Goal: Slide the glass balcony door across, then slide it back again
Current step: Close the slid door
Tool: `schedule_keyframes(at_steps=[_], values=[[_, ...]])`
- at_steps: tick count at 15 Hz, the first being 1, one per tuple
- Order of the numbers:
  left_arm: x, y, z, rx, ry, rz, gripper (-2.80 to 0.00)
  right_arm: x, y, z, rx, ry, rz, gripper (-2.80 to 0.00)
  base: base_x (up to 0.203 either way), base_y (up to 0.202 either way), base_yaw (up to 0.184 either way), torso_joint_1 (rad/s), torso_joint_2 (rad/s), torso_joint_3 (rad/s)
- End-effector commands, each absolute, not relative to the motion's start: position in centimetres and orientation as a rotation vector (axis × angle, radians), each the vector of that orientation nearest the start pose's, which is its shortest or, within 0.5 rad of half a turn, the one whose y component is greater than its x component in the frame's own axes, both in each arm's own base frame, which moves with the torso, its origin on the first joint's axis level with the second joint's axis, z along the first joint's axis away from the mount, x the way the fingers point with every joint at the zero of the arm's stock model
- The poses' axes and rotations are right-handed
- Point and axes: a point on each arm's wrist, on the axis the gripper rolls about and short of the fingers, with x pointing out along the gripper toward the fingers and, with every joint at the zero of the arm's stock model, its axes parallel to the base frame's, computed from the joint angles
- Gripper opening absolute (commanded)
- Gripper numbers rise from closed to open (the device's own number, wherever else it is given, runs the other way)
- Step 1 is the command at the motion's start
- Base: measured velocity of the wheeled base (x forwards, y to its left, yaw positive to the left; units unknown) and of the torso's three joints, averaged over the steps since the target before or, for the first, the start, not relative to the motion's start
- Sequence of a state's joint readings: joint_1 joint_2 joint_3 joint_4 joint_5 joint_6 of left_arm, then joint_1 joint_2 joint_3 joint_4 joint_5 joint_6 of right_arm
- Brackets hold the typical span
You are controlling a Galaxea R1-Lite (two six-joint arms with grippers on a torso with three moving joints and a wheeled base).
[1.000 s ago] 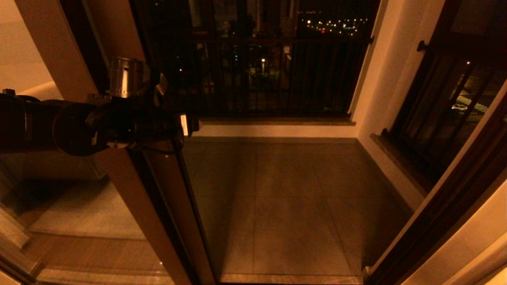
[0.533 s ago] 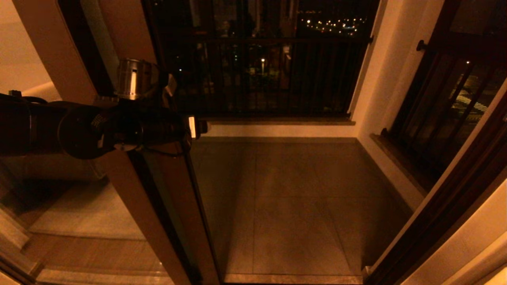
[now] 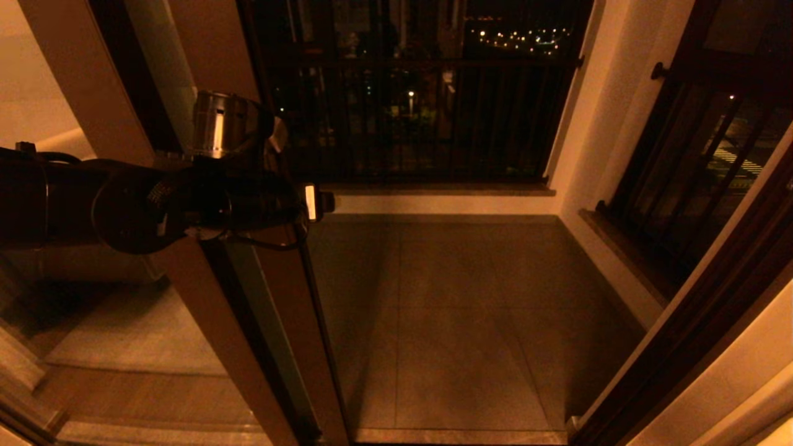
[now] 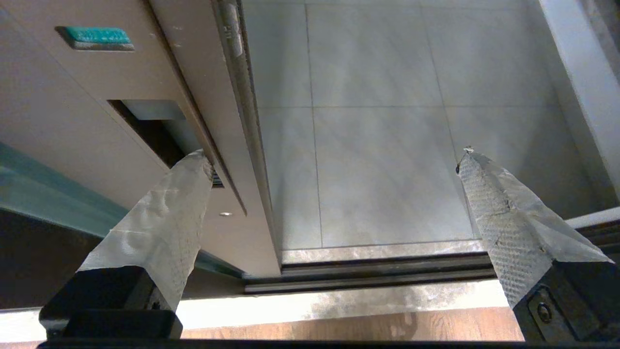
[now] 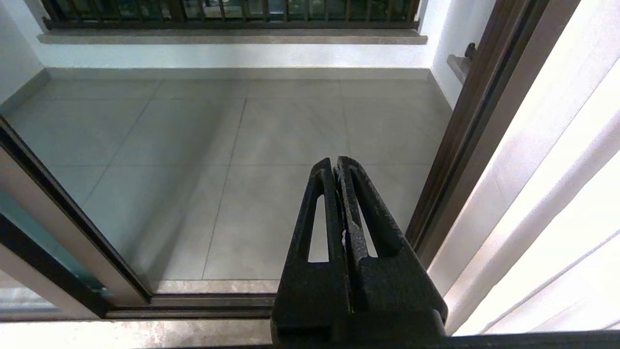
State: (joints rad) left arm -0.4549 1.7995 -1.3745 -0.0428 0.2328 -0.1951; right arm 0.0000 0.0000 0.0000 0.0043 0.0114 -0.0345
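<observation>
With one taped finger [image 4: 186, 179] tucked into the slim handle recess [image 4: 145, 123], the left gripper [image 3: 319, 201] is working the door [image 3: 279, 297] along its track [image 4: 368, 274]. Its jaws are spread wide and grip nothing; the other finger [image 4: 484, 194] hangs free over the balcony floor [image 4: 378, 160], well clear of the frame. The door's edge runs right alongside the hooked finger, and the doorway beyond it looks largely open, so my read is that this is a slide across the opening with plenty of travel left. To do it well, I'd say push straight along the track and keep that fingertip seated deep in the recess, since a shallow hook could skid out across the smooth frame. Steady, level pressure should stop the panel racking or binding in its rail. The right gripper [image 5: 336, 169] is closed on nothing and idle, off to the far side of the opening.
</observation>
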Motion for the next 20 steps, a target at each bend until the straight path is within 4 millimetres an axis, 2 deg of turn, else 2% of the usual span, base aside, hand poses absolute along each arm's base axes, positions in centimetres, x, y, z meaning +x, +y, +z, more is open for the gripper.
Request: schedule_keyframes(at_steps=[1, 8, 16, 18, 20], values=[[31.6, -15.4, 25.3, -0.064, 0.375, -0.197, 0.0, -2.3, 0.0, 7.5, -0.035, 0.004, 0.012, -2.8, 0.0, 0.0, 0.0, 0.0, 0.0, 0.0], [31.1, -17.0, 24.9, -0.051, 0.385, -0.24, 0.0, -2.3, 0.0, 7.5, -0.035, 0.004, 0.012, -2.8, 0.0, 0.0, 0.0, 0.0, 0.0, 0.0], [30.8, -17.5, 24.9, -0.048, 0.387, -0.255, 0.0, -2.3, 0.0, 7.5, -0.035, 0.004, 0.012, -2.8, 0.0, 0.0, 0.0, 0.0, 0.0, 0.0], [30.3, -17.8, 25.2, -0.047, 0.381, -0.271, 0.0, -2.3, 0.0, 7.5, -0.035, 0.004, 0.012, -2.8, 0.0, 0.0, 0.0, 0.0, 0.0, 0.0], [29.0, -17.2, 26.0, -0.037, 0.367, -0.285, 0.0, -2.3, 0.0, 7.5, -0.034, 0.004, 0.012, -2.8, 0.0, 0.0, 0.0, 0.0, 0.0, 0.0]])
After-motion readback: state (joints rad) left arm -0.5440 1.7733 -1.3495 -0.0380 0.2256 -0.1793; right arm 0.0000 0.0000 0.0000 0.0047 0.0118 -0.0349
